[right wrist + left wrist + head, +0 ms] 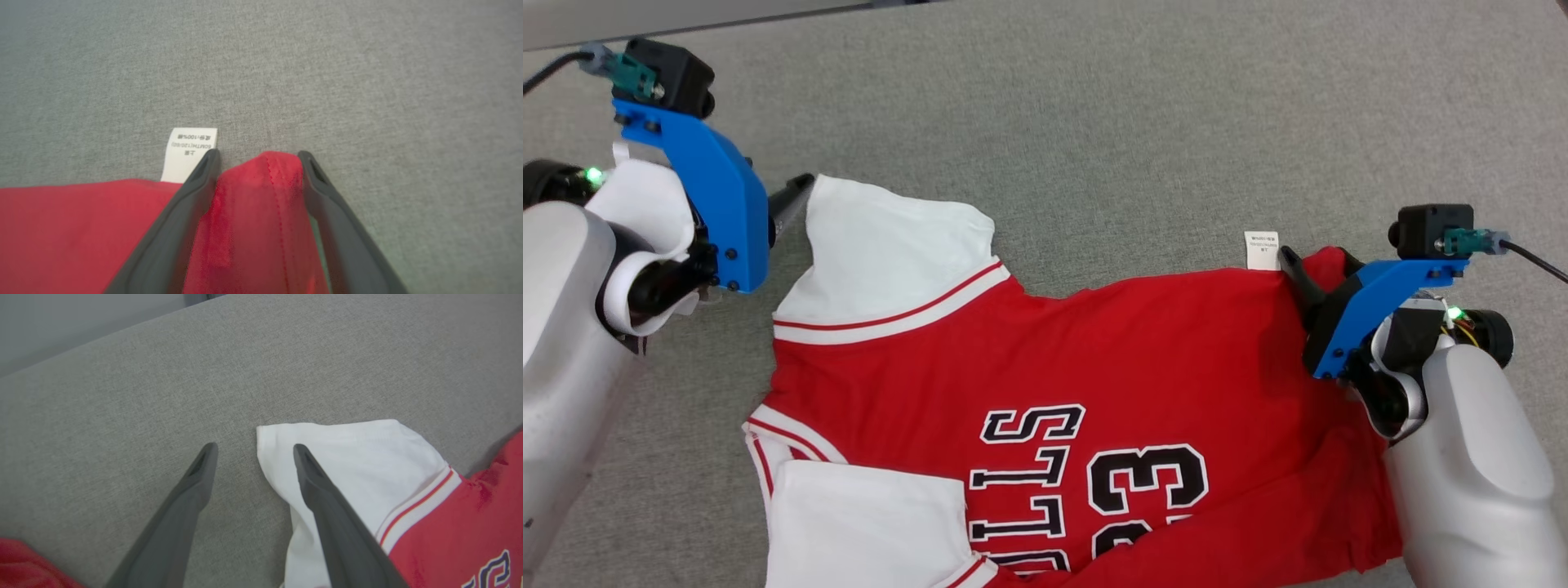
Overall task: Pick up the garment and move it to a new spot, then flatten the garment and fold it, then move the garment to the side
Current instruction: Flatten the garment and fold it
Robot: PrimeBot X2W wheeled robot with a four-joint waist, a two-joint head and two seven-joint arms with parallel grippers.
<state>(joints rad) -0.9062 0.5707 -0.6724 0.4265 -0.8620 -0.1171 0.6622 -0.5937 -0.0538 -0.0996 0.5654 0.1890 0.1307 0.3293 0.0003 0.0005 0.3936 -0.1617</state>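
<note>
Inside right end effector [257,154], jaws apart: jersey [1111,359] hem corner [261,188], unpinched. Left end effector [255,448], likewise apart, straddles sleeve [359,457] corner; seemingly staging flattening pull.

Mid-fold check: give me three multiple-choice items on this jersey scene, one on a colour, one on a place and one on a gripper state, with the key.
1. The jersey's sleeves are:
A. red
B. white
C. black

2. The care label lies:
A. on a sleeve
B. on the printed number
C. at the red hem edge, beside the right gripper

3. The left gripper's jaws are:
A. shut on the sleeve
B. shut on nothing
C. open, straddling the sleeve's edge

Key:
1. B: both sleeves show white with red trim.
2. C: the label juts out from the hem next to that gripper.
3. C: the left wrist view shows a wide gap between them.
</note>
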